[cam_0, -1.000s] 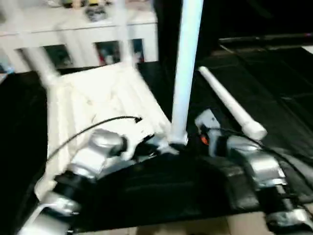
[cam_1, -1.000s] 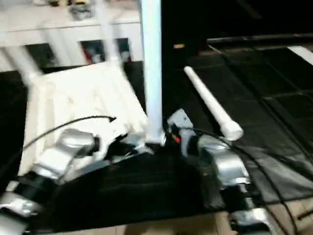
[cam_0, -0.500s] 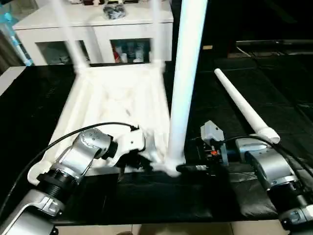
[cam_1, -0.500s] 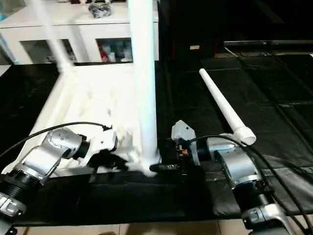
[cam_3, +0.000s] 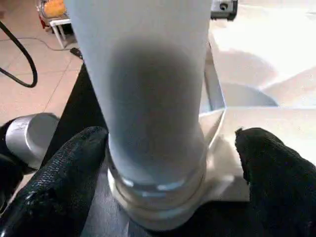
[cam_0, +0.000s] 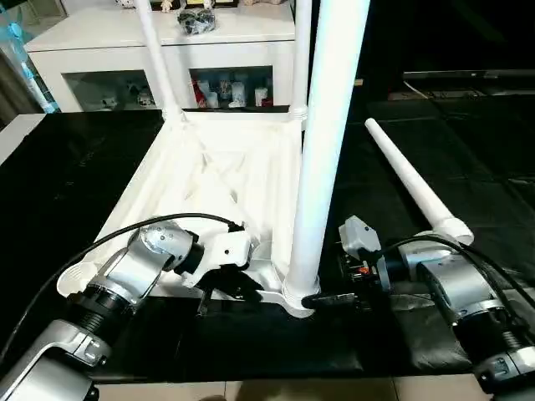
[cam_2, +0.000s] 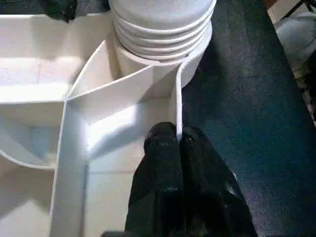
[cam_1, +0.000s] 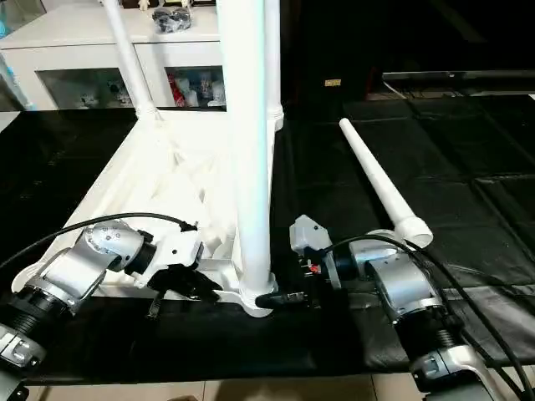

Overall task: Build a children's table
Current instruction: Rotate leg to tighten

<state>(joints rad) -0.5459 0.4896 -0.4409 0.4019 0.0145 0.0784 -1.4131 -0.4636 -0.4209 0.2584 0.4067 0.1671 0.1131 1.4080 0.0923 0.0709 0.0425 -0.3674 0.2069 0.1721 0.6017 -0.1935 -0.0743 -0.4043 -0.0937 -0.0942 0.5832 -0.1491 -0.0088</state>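
Note:
The white table top (cam_0: 217, 175) lies upside down on a black mat, ribs up. Two legs (cam_0: 155, 50) (cam_0: 303, 50) stand in its far corner sockets. A third leg (cam_0: 322, 150) stands upright in the near right socket (cam_0: 299, 299). A fourth leg (cam_0: 414, 180) lies loose on the mat to the right. My left gripper (cam_2: 177, 136) is shut on the top's thin rim wall just beside that near socket. My right gripper (cam_3: 170, 136) is open, one finger (cam_3: 54, 187) on each side of the upright leg's base.
A white cabinet (cam_0: 167, 33) with glass doors stands behind the table top. The black mat (cam_0: 468, 150) stretches to the right past the loose leg. A black cable (cam_0: 125, 236) arcs over my left forearm. Pale floor shows at the near edge.
The camera has shifted and steadied, so the whole picture moved. Both grippers have moved at the near right corner; nothing was taken hold of or let go.

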